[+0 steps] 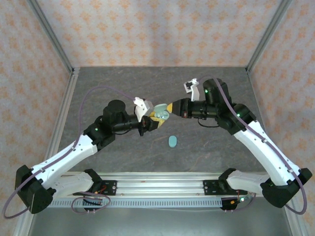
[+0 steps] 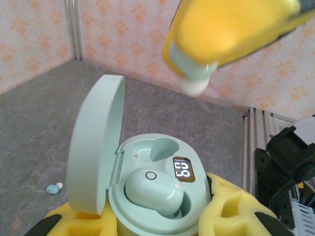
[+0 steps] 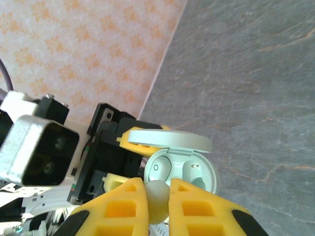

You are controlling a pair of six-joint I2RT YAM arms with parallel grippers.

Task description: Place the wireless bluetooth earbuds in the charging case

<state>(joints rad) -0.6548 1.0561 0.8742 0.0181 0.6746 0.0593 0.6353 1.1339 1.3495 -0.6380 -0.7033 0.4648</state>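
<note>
The mint charging case (image 2: 118, 202) stands open, and my left gripper (image 2: 157, 219) is shut on its base with yellow pads. Its lid (image 2: 96, 142) is tipped up at the back. One earbud (image 2: 152, 189) sits in the nearer socket; the farther socket (image 2: 152, 147) is bare. My right gripper (image 3: 157, 199) is shut on a second pale earbud (image 3: 157, 201), hanging just above the case (image 3: 197, 169). From above, both grippers (image 1: 151, 120) (image 1: 166, 110) meet over mid-table. Another tiny earbud (image 2: 54, 188) lies on the table.
A closed light-blue oval case (image 1: 172, 141) lies on the grey table (image 1: 123, 83) just in front of the grippers. Patterned walls with metal corner posts (image 1: 54, 39) close in the back and sides. A rail (image 1: 157, 189) runs along the near edge.
</note>
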